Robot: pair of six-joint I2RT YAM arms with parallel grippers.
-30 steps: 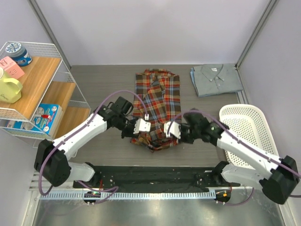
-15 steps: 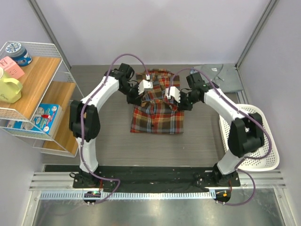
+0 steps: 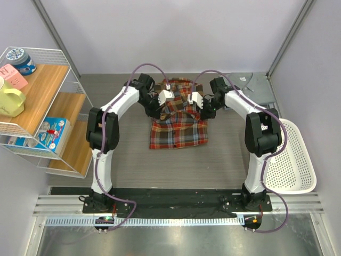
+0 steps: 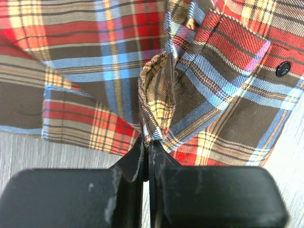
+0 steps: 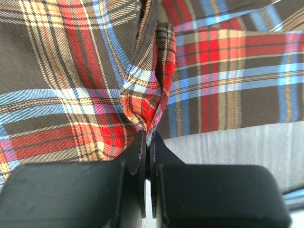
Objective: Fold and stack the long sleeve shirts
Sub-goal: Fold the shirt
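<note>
Left claw [image 4: 146, 142] and right claw [image 5: 148, 137] each clamp a bunched edge of the red, brown, blue and yellow plaid flannel shirt [image 3: 178, 133], mid-frame on the grey worktop [image 3: 122, 154]. Two pinches, likely to fold it square.

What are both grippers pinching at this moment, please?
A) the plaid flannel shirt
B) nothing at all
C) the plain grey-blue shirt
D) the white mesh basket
A: each wrist view shows closed jaws with a bunched fold of the plaid shirt caught between them, at the left gripper and the right gripper.
</note>
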